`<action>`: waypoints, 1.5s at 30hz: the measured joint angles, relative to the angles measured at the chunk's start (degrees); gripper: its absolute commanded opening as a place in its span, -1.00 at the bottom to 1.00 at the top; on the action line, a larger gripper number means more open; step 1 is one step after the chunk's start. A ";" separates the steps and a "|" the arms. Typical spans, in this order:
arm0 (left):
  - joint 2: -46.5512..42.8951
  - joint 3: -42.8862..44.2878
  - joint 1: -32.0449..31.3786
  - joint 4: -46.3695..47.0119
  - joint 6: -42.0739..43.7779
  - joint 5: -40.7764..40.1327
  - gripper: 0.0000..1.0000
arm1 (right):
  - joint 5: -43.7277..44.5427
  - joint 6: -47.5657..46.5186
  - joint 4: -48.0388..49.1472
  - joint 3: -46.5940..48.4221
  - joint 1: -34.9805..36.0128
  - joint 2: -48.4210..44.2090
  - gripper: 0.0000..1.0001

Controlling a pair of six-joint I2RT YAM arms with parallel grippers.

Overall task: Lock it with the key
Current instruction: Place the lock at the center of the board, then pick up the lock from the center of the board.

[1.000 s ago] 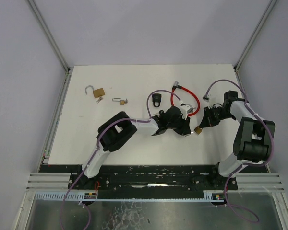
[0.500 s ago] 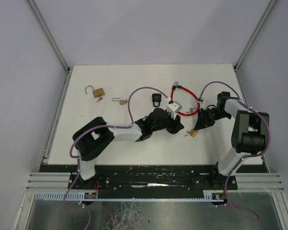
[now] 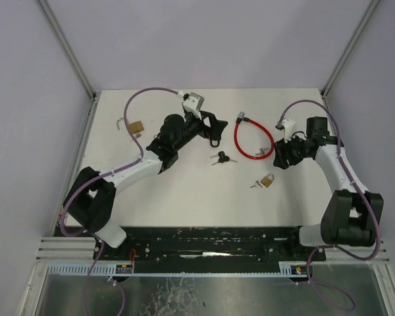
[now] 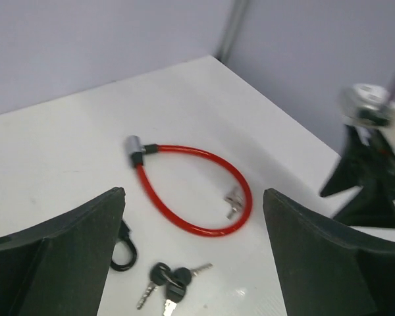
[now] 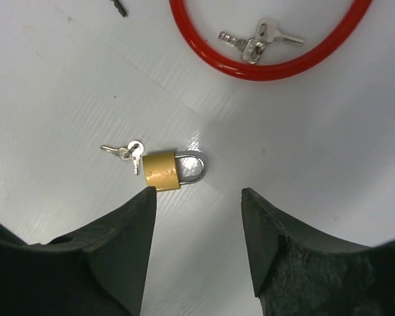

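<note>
A small brass padlock [image 3: 268, 180] lies flat on the white table [image 3: 184, 191], its shackle pushed in and its small keys [image 3: 255, 184] at its base. In the right wrist view the padlock [image 5: 163, 170] and keys [image 5: 128, 153] lie just ahead of my left fingertip. My right gripper [image 5: 197, 192] is open and empty, above and right of the padlock [image 3: 280, 160]. My left gripper [image 3: 214, 126] is far off at the back centre, open and empty [image 4: 192, 194], over a black padlock [image 3: 214, 139].
A red cable lock [image 3: 253, 139] with silver keys [image 5: 260, 34] inside its loop lies between the grippers. A bunch of black-headed keys [image 3: 220, 158] lies near the centre. Another brass padlock [image 3: 134, 126] with an open shackle sits at the back left.
Both grippers have opened and let go of the brass padlock, which now lies on the table. The left arm swung away to the back left; the right rose a little.
</note>
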 measured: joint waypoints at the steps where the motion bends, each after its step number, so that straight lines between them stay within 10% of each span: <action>1: 0.00 0.74 2.47 -0.63 -0.28 -0.02 0.78 | 0.61 -0.20 0.66 -0.33 0.00 -1.88 0.21; 21: 13.99 10.32 28.89 -16.76 -29.86 -1.25 0.66 | -21.73 -0.96 6.51 2.86 0.02 -18.95 0.35; 30: 17.79 15.80 31.78 -32.02 -41.33 -8.09 -0.27 | -23.32 -1.90 8.13 -6.38 0.02 -16.72 0.34; 38: 28.83 36.70 31.30 -55.06 -46.53 -15.63 -0.23 | -22.95 -2.73 8.59 -6.67 0.02 -17.05 0.35; 45: 31.15 37.92 31.36 -65.77 -50.90 -15.89 0.01 | -22.84 -3.17 8.57 -6.71 0.02 -17.05 0.35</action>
